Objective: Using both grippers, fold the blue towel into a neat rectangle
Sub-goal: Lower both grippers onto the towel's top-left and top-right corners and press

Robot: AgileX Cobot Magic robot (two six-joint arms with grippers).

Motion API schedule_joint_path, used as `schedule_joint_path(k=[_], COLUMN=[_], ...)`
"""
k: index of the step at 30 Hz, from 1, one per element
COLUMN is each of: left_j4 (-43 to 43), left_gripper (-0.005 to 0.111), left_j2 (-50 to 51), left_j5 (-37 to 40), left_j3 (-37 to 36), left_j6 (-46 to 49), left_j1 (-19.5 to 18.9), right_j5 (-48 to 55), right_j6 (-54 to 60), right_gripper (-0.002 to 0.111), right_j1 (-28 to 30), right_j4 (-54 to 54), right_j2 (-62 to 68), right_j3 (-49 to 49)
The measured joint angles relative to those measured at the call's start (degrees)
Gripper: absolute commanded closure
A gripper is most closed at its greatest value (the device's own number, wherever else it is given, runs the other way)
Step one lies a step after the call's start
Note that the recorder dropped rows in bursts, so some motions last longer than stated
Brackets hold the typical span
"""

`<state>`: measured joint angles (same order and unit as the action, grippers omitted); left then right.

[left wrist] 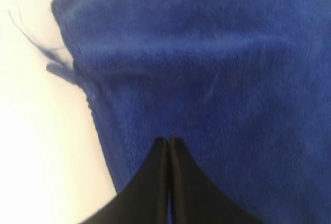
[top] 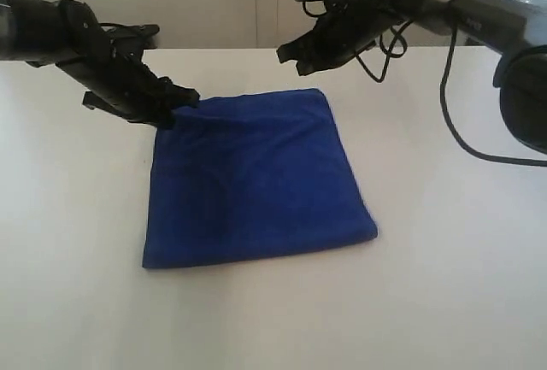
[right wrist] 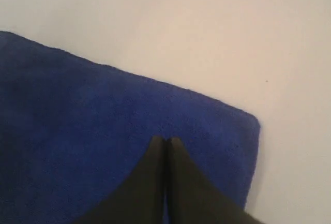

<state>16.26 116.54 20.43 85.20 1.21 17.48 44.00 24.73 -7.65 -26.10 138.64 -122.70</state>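
near: your blue towel (top: 256,182) lies flat mid-table (top: 444,302); looks doubled into a tidy rectangle; loose thread (left wrist: 56,68) at one corner | far-left corner: left gripper (top: 190,96) low, clenched, no cloth between | far-right: right gripper (top: 285,52) hovers above, pinched empty; guessing nothing needs holding now | writing: none legible

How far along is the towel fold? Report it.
Done: the blue towel lies flat as a layered rectangle. In hand: nothing; left gripper and right gripper are at its far corners, jaws shut, no cloth visibly pinched. Left: perhaps another fold, or just backing away.
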Motion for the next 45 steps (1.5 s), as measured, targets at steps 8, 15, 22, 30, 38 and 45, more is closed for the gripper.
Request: schedule_joint_path(k=[8, 15, 22, 30, 38, 45], left_j4=[3.82, 4.55, 4.10, 1.57, 1.34, 0.02], left_gripper=[0.107, 0.107, 0.107, 0.107, 0.107, 0.107], left_j2=[3.46, 6.11, 6.22, 6.22, 6.22, 5.21], left_j5=[-5.19, -5.27, -3.58, -2.00, -1.89, -1.02], left_j3=[0.00, 0.00, 0.10, 0.53, 0.58, 0.32], left_j6=[0.12, 0.12, 0.12, 0.12, 0.12, 0.53], left_j1=[0.00, 0.00, 0.00, 0.00, 0.00, 0.00], right_j5=[-1.01, -3.03, -5.64, -5.40, -4.36, -0.13], right_j6=[5.31, 6.18, 0.08, -4.01, -5.14, -5.26], right_gripper=[0.108, 0.108, 0.108, 0.108, 0.108, 0.108], right_j1=[0.00, 0.00, 0.00, 0.14, 0.29, 0.66], right_j4=[-4.75, -4.49, 2.12, 4.28, 4.41, 6.15], right_j2=[4.41, 7.84, 8.30, 8.44, 8.44, 6.54], right_j3=[0.00, 0.00, -0.49, -0.72, -0.85, -0.56])
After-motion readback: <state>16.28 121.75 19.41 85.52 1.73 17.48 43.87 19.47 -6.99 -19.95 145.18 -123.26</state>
